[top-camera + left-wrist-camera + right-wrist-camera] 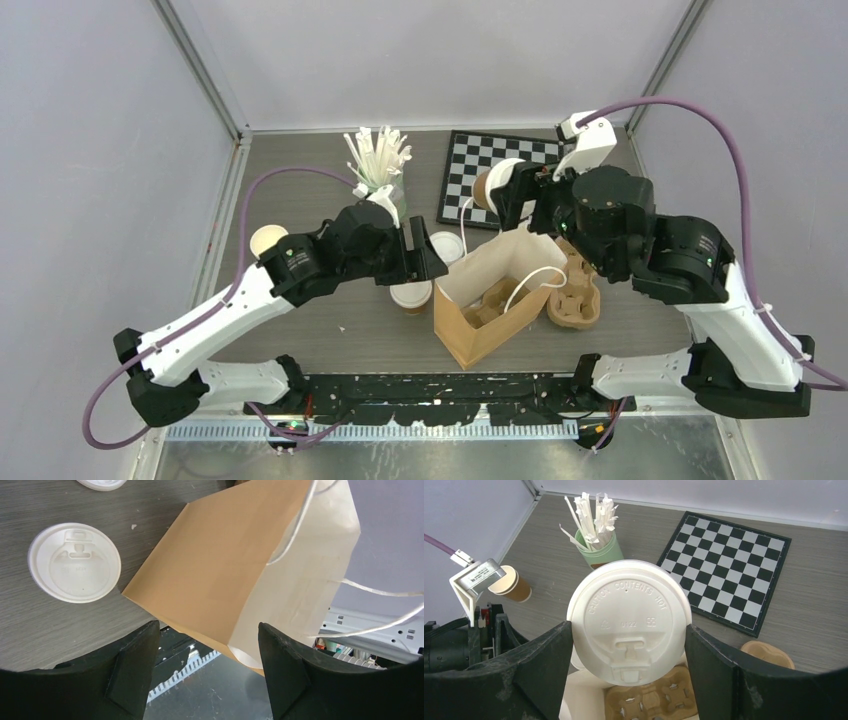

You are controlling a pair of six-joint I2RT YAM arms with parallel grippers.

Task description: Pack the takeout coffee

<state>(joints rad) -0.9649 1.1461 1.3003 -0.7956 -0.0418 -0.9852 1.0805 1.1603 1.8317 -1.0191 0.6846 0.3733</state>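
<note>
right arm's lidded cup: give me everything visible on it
The tan paper cup with the round white plastic lid is clamped in the right gripper, black fingers pressing the lid's rim on both sides. The lid is seated and embossed CAUTION CONTENTS HOT, with a sip tab. The cup is off the table, tipped so the lid faces the wrist. A brown moulded-pulp tray shows below it.

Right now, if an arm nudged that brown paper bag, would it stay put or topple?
Likely slides or tips: the paper bag stands tall and open, with seemingly only a pulp tray inside. Its thin walls would probably buckle, and the string handles look floppy.
</note>
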